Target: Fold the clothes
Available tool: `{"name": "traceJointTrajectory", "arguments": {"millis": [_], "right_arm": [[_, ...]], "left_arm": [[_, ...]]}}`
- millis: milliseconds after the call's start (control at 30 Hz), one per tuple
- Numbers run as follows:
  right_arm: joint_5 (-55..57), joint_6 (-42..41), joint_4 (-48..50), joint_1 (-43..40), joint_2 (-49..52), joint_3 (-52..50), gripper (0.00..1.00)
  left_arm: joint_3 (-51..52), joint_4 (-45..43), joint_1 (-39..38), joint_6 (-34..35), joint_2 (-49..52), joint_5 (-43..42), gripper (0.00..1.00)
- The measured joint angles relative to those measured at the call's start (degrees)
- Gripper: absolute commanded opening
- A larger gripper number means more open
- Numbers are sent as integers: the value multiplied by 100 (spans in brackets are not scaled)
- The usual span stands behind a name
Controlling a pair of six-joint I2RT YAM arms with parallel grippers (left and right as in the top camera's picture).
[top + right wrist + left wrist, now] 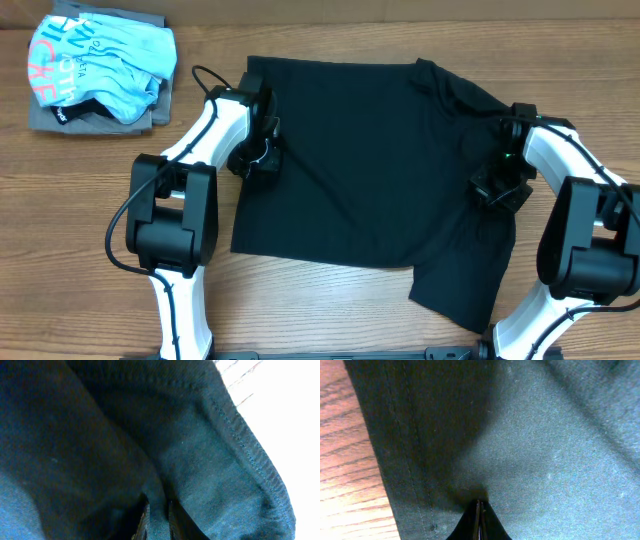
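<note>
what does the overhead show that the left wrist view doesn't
Overhead only: the whole T-shirt spread out, both arms, the right end effector on its right side, and a blue shirt on a grey garment in the far left corner. Left wrist only: the hem stitching up close, and the left end effector tips shut on a pucker of cloth. Both: black cloth lying on the wood table.
</note>
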State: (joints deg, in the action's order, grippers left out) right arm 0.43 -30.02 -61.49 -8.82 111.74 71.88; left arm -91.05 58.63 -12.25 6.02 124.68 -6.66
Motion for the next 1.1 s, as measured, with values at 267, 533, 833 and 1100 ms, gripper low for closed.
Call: {"name": "traceJointTrajectory", "arguments": {"millis": [267,533,833,1100], "right_arm": [[-142,-2,199,-236,-55,-144,17],[-221,-4,203,-579,-87,-195,17],[-219,103,195,-610,-87,-195,18],[-601,396,199,-634,-85,-245,22]], "left_arm": [[264,-297,120,278,-140,109,4],[608,-612,466,533,-334,76,4],[627,-315,1119,896,-341,37,4],[632,-118,1836,1084,-341,247,4]]}}
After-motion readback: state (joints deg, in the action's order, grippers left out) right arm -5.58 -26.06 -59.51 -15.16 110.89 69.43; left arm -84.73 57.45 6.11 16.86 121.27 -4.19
